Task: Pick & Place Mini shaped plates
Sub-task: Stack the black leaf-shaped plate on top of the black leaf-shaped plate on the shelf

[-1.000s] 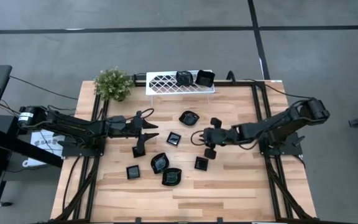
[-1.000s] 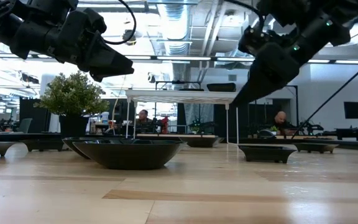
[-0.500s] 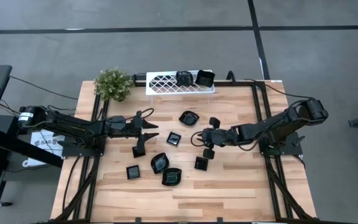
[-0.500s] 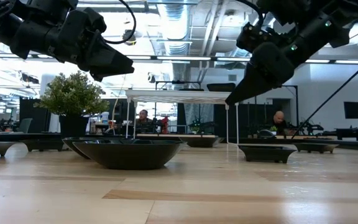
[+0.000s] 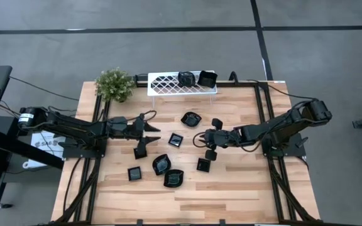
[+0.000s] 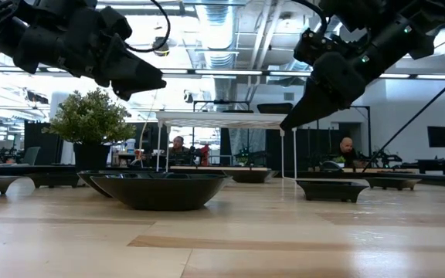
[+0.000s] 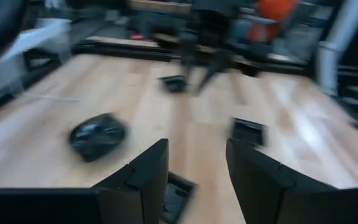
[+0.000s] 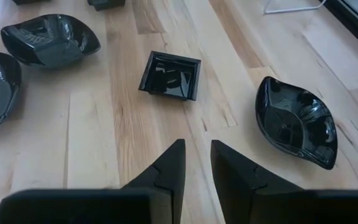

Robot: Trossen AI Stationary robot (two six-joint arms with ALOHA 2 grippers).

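Nearest the front edge of the worktop [image 5: 231,188], four mini shaped plates lie loose: a square one [image 5: 134,174], two rounded ones [image 5: 161,164] [image 5: 173,178] and a small square one [image 5: 203,164]. None is held.

Mid-worktop, the right end effector [image 5: 205,139] hangs above the surface with its fingers [image 8: 166,168] slightly parted and nothing between them. Just ahead of it lie a square plate [image 8: 170,75] and a wavy-rimmed plate [image 8: 297,121]. The square plate is judged the target in hand, since it sits almost on the line of the fingers.

The left end effector [image 5: 149,129] is moving at the left of centre, released and empty, with a square plate [image 7: 179,190] below its fingers.

At the far edge, two plates [image 5: 185,78] [image 5: 207,78] already rest on the white lattice rack [image 5: 168,82], beside a potted plant [image 5: 114,84].

Recommendation: widen the right fingers before descending, centre them across one wall of the square plate, and grip the rim, not the glossy floor, which is likely to slip. Keep clear of the wavy-rimmed plate alongside.
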